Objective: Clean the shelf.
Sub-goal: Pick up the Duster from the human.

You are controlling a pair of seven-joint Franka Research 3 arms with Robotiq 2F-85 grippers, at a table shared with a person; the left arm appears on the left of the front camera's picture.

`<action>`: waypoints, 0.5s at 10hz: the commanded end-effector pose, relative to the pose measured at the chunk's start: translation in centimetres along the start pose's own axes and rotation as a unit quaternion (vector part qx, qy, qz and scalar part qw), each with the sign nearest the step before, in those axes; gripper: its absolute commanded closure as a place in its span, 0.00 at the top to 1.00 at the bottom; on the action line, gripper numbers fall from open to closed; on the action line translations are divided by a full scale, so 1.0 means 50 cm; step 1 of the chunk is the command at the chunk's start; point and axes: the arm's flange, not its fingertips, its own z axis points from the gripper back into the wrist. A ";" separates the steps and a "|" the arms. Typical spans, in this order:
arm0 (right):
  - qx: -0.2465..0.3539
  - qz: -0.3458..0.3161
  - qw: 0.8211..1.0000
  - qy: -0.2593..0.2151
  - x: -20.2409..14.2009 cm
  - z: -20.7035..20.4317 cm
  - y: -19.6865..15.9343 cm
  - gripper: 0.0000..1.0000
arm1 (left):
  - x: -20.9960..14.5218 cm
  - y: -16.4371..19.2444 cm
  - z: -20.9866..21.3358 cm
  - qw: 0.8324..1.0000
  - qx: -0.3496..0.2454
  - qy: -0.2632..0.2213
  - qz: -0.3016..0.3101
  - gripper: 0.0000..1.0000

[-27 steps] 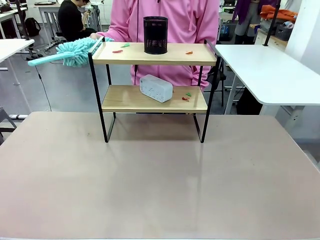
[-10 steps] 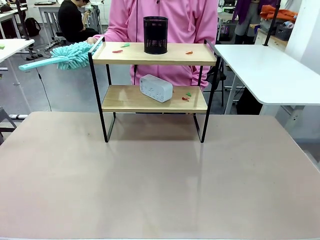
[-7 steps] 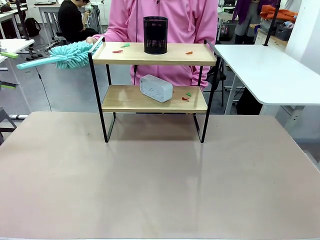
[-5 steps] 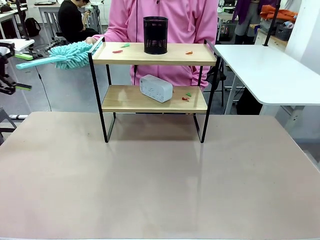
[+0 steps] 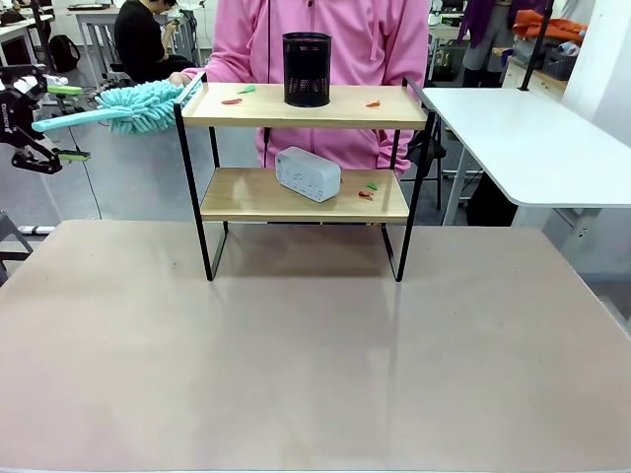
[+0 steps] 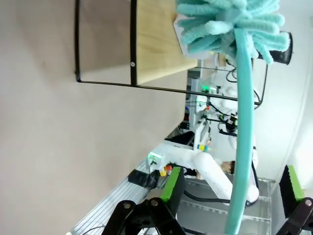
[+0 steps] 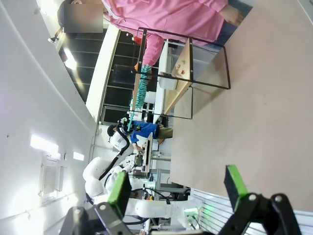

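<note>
1. Handover at the far left of the scene: my left jaws stand spread around the long handle (image 6: 243, 127) of a fluffy teal microfibre duster (image 5: 138, 103). One green pad (image 5: 61, 90) sits above the handle and the other below, and neither has closed on it.
2. A person in a pink hooded top (image 5: 325, 30) stands at the far side of the desk. One hand (image 5: 180, 78) is at the duster's head end, just beside the shelf's top left corner, and appears to be offering the tool to me.
3. The two-tier shelf of light wooden boards in a thin black metal frame (image 5: 296, 197) stands on the tan desk (image 5: 315, 374), in the middle towards the far edge.
4. The upper board carries a black mesh cylinder cup (image 5: 307, 69) and small red and green scraps (image 5: 232, 101). The lower board holds a white rectangular box (image 5: 308, 173) and more scraps at its right end.
5. My right jaws hang spread and empty over the desk, well apart from the shelf.
6. As I read it, the step in hand is taking the duster, and no dusting has begun because the scraps lie untouched.
7. Next I should clench squarely on the handle and wait for the person to let go. Then I should bring the head onto the upper board and sweep round the cup without tipping it.
</note>
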 end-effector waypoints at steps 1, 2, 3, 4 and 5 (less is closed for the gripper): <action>0.008 0.015 1.000 -0.005 0.006 0.000 0.004 1.00 | 0.031 -0.013 0.015 0.999 -0.038 0.007 0.024 1.00; 0.008 0.015 1.000 -0.005 0.006 0.000 0.004 1.00 | 0.036 -0.011 0.015 0.999 -0.042 0.005 0.023 1.00; 0.008 0.015 1.000 -0.005 0.006 0.000 0.004 1.00 | 0.040 -0.008 0.014 0.999 -0.044 0.000 0.020 1.00; 0.008 0.015 1.000 -0.005 0.006 0.000 0.004 1.00 | 0.042 -0.006 0.011 0.999 -0.045 -0.009 0.020 1.00; 0.008 0.015 1.000 -0.005 0.006 0.000 0.004 1.00 | 0.044 -0.004 0.009 0.999 -0.040 -0.021 0.015 1.00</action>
